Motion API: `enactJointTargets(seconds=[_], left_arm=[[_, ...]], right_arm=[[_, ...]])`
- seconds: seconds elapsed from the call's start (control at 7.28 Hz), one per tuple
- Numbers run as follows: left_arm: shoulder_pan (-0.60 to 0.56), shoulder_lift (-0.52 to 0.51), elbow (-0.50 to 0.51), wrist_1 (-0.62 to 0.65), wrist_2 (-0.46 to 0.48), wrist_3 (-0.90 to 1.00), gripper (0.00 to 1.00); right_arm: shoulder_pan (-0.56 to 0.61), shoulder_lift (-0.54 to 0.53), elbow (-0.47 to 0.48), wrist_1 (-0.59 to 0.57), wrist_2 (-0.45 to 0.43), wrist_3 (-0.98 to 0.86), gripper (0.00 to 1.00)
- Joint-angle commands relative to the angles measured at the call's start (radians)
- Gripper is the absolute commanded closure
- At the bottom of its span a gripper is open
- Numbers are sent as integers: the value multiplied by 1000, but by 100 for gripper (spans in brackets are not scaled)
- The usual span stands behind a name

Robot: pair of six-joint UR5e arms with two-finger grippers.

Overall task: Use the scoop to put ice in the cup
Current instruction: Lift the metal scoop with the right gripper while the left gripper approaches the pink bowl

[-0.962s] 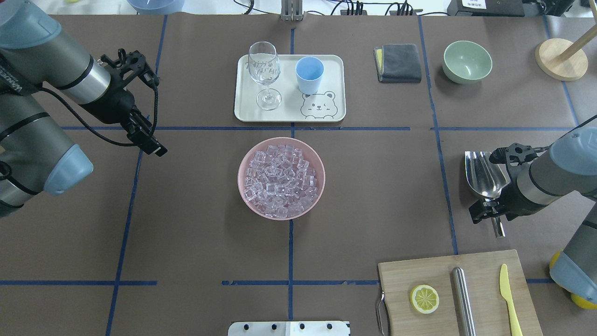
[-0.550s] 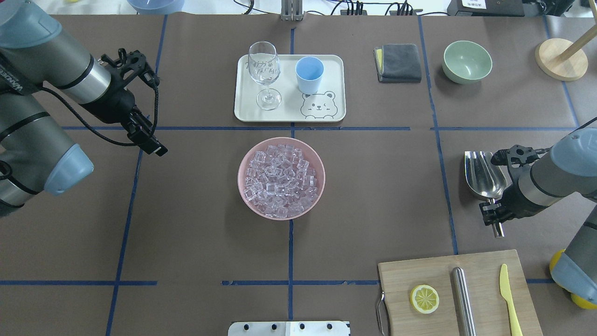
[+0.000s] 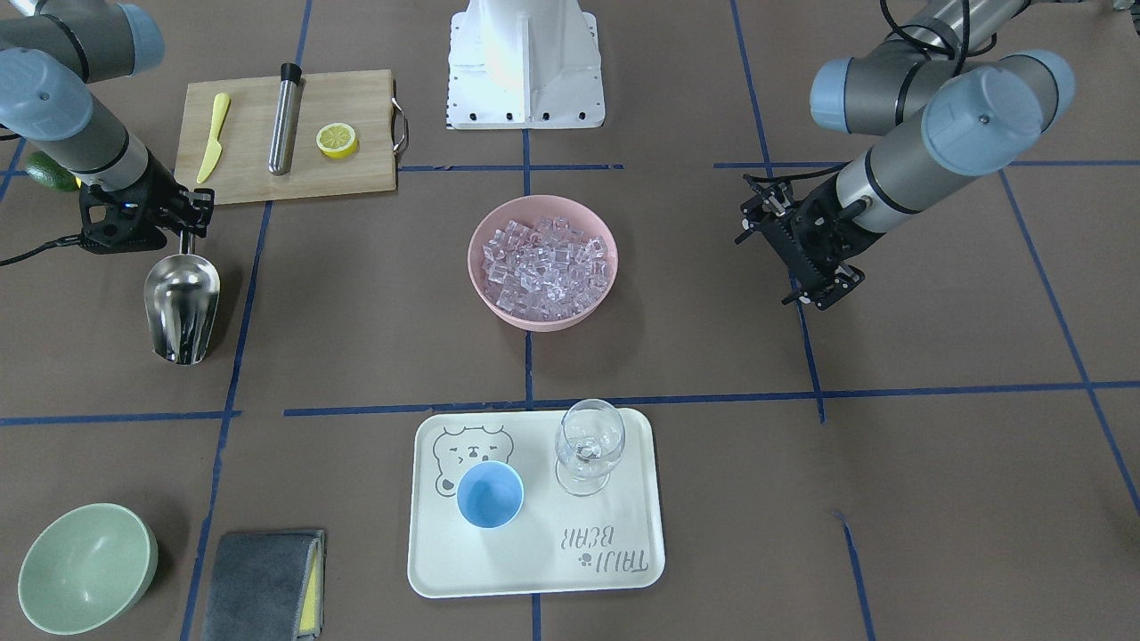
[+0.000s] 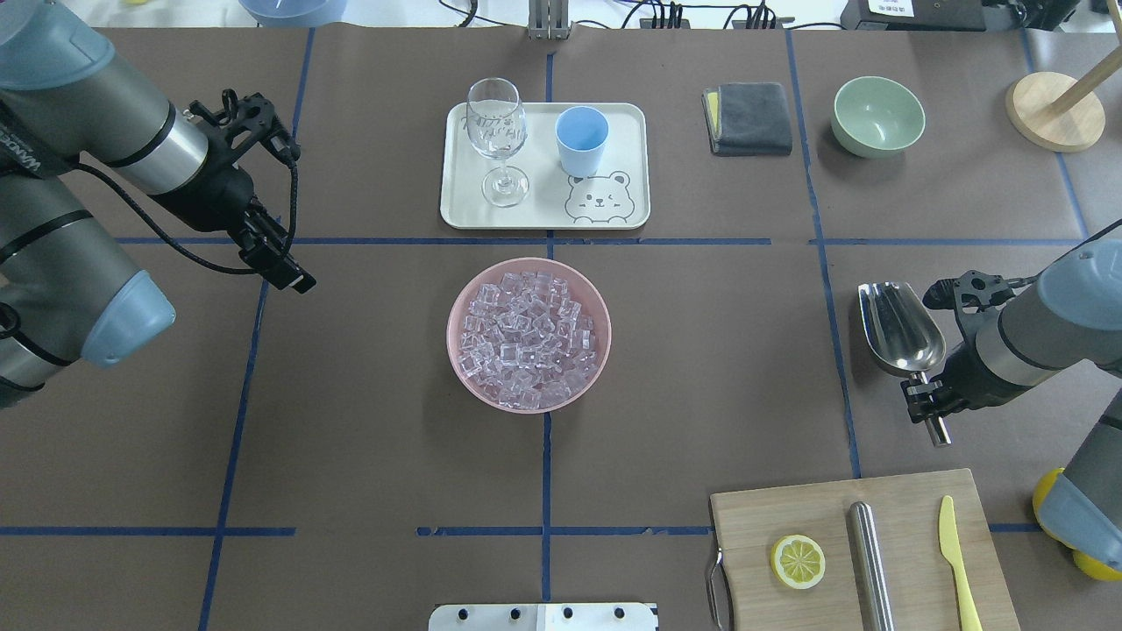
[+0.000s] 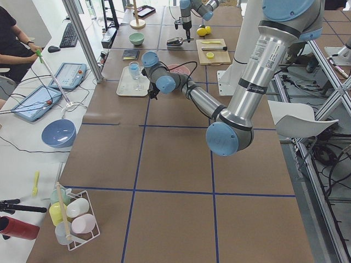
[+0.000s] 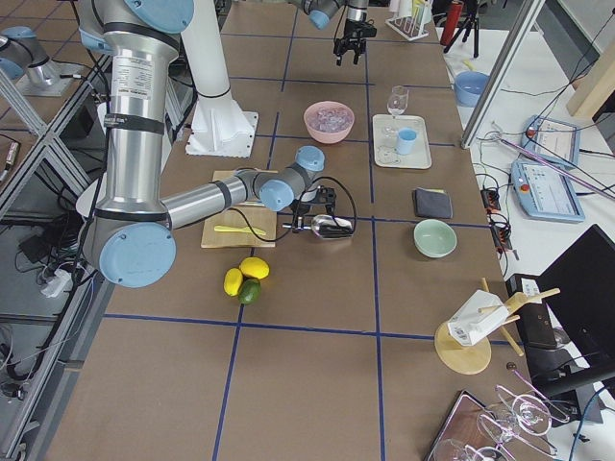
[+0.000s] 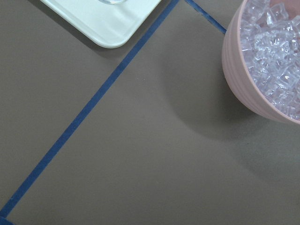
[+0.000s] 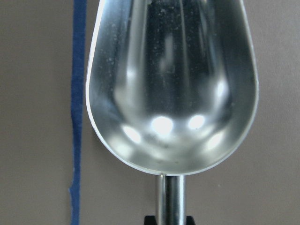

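Brown paper-covered bench point(image 4: 351, 438) gridded with blue tape point(image 4: 232, 438); right pincer point(image 4: 927, 401) clamps shiny silver metal scoop point(image 4: 898, 329) by its handle; left pincer point(image 4: 294, 280) spread wide.

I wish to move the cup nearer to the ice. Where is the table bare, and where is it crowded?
Bare: the wide patch between the pink bowl and the scoop, and the one between the bowl and the left gripper. The strip between bowl and tray is narrow. Crowded: the tray, with cup and wine glass, and the cutting board.

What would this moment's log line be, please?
right end effector: shut on scoop | scoop: empty | ice: in pink bowl | cup: empty
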Motion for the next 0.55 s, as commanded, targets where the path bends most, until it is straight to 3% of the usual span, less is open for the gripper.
enactJointTargets(seconds=[0.0, 0.41], left_arm=[[0, 0, -7, 1, 1, 0, 0], [0, -1, -7, 1, 0, -2, 0]], right_arm=[[54, 29, 97, -1, -31, 7, 100], [177, 189, 158, -57, -8, -5, 100]])
